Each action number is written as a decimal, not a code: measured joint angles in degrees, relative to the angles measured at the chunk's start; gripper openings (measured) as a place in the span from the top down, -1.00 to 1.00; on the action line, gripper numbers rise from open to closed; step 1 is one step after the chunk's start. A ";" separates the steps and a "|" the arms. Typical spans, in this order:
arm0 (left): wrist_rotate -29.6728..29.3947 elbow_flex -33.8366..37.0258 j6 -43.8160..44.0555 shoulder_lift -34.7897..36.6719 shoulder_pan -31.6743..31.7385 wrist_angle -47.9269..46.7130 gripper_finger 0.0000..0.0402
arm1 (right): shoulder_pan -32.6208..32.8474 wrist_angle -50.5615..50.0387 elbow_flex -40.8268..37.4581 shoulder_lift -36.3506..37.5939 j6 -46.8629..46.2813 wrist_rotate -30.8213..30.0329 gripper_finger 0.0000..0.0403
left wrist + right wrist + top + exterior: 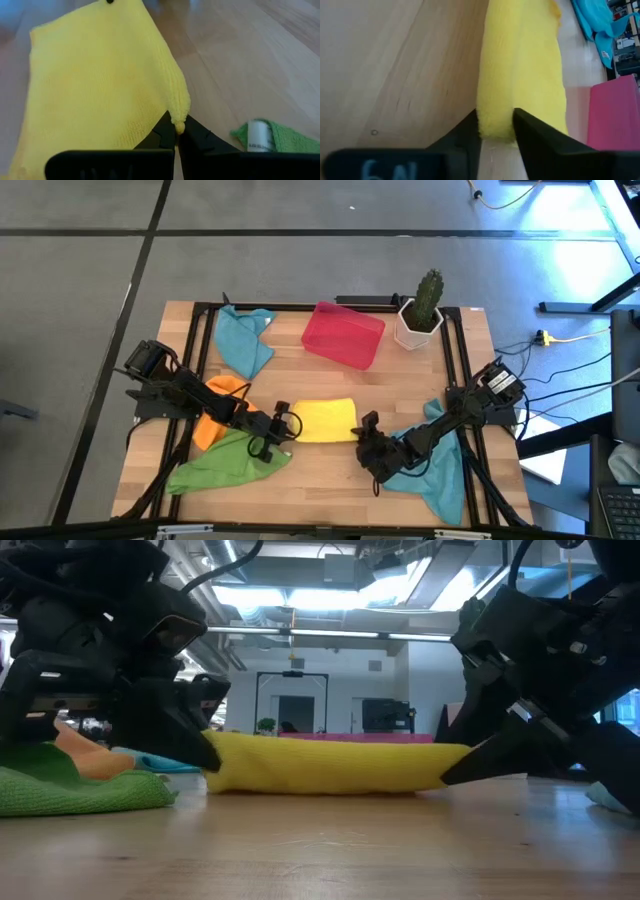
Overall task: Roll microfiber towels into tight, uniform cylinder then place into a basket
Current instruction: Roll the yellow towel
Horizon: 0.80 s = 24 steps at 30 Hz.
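— Where was the yellow towel (325,420)?
— Mid-table, partly rolled. My left gripper (177,131) pinched one corner tight; my right gripper (496,131) straddled the opposite end, half closed.
— Handling?
— Soft, light, floppy; I judged the ends best

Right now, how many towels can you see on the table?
5: yellow towel at centre between both arms, green towel front left, orange towel beside it, teal towel back left, another teal towel under the right arm. More could be hidden.

Towels: five — one yellow (322,420), one green (222,463), one orange (213,420), two teal (243,340) (435,475)
Basket: one, red (343,335)
Cactus pot: one (420,323)
Hands: two (285,425) (364,432)
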<state>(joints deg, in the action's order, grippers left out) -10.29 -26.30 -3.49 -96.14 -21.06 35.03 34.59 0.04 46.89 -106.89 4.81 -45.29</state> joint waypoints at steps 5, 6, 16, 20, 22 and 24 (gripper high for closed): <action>0.61 0.00 -0.02 -0.01 0.00 -1.05 1.00 | -0.01 0.43 0.00 0.04 -3.41 3.35 0.94; 0.60 0.00 -0.02 0.07 0.00 -1.13 1.00 | 0.02 0.27 -0.03 0.19 -4.48 3.80 0.94; 1.43 -6.78 3.27 0.44 -0.38 -14.73 1.00 | -0.40 -0.51 -0.09 5.33 -19.29 11.46 0.97; 4.89 -11.56 3.44 1.14 -0.32 -22.09 1.00 | -1.93 -1.99 -0.04 7.70 -25.37 15.41 0.97; 5.73 -12.78 3.16 1.97 -0.31 -25.20 1.00 | -2.54 -2.33 -0.04 8.51 -27.31 16.13 0.97; 6.64 -13.62 3.00 3.13 0.28 -27.90 1.00 | -3.38 -3.03 -0.02 9.19 -28.88 18.83 0.97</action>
<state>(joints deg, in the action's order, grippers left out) -3.65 -39.93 -0.49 -93.01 -20.78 7.14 31.21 -3.00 46.87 -97.70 -24.06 -26.46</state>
